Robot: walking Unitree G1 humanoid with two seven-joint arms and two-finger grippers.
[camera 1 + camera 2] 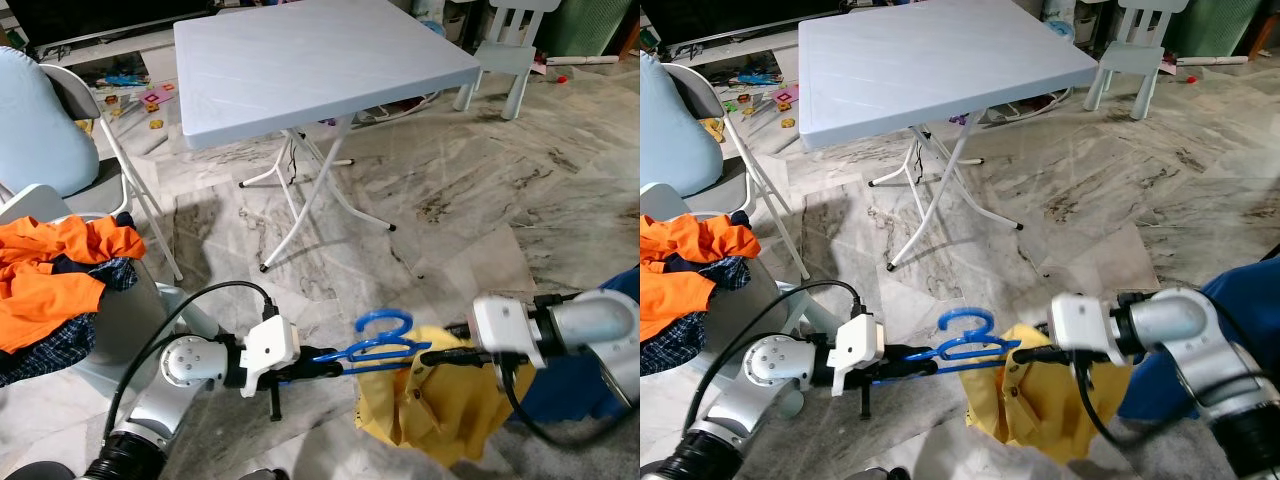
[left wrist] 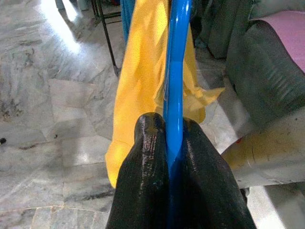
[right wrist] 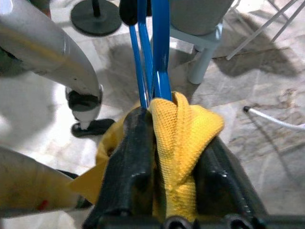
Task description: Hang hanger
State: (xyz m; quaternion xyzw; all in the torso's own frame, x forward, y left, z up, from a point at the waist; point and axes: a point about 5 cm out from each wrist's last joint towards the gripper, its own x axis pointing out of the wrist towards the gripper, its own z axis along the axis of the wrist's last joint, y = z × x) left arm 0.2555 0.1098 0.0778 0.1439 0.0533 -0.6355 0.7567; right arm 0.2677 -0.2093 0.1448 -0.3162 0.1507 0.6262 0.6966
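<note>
My left gripper [image 1: 322, 366] is clamping one end of the blue hanger [image 1: 380, 342], its fingers [image 2: 152, 176] pressing together on the thin plastic bar. My right gripper [image 1: 1035, 354] is pinching the other end, closed on both the bar and a fold of the yellow shirt [image 3: 183, 143] draped over it. The hanger is being held level between my two grippers, high over the marble floor [image 1: 450, 200], hook up.

The plastic is probably light and stiff but smooth, so I am judging the ends the safest places to hold; the shirt is soft and could slide off if the bar tilts.

Beyond my grippers a folding table [image 1: 310, 60] is standing ahead, well apart. Off my left arm, a chair [image 1: 50, 130] and a heap of orange clothes [image 1: 55, 270] are sitting near. A small white chair [image 1: 505, 45] is standing far ahead to my right. I am seeing no rail to hang from.
</note>
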